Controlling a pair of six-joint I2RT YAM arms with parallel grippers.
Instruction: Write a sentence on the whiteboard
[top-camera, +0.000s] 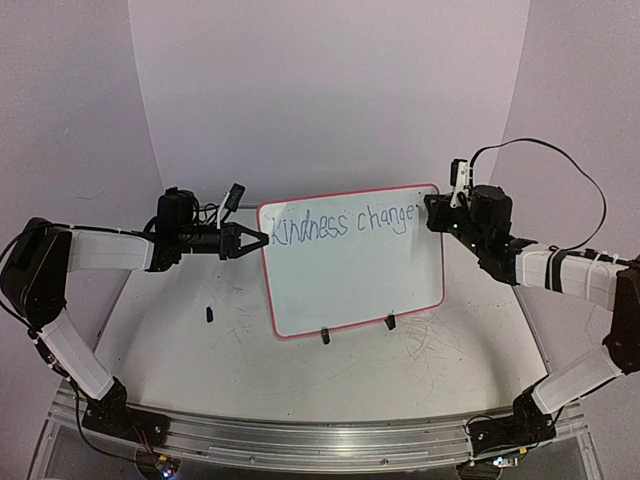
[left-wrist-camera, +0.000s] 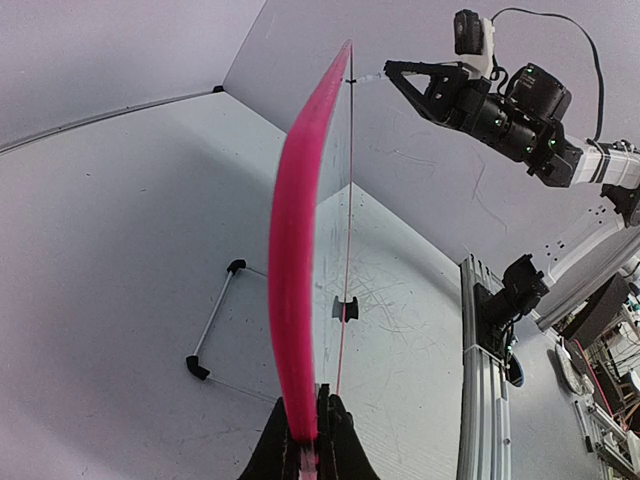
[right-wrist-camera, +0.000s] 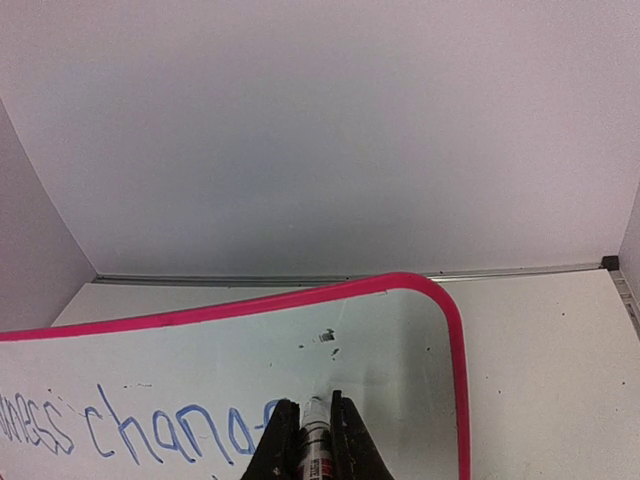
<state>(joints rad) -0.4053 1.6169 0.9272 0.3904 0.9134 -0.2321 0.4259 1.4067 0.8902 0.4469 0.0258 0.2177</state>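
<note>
The whiteboard (top-camera: 355, 265) stands upright on two black clip feet, its pink-red frame edge-on in the left wrist view (left-wrist-camera: 295, 270). My left gripper (top-camera: 252, 240) is shut on the board's left frame edge (left-wrist-camera: 308, 425). Blue handwriting, the sentence (top-camera: 340, 225), reads "Kindness change" along the top; its end shows in the right wrist view (right-wrist-camera: 150, 435). My right gripper (top-camera: 432, 215) is shut on a marker (right-wrist-camera: 316, 440), tip against the board just past the last letters, near the top right corner. No second line shows.
A small black cap (top-camera: 209, 316) lies on the scuffed tabletop left of the board. A wire stand with black ends (left-wrist-camera: 215, 320) sits behind the board. The aluminium rail (top-camera: 300, 435) runs along the near edge.
</note>
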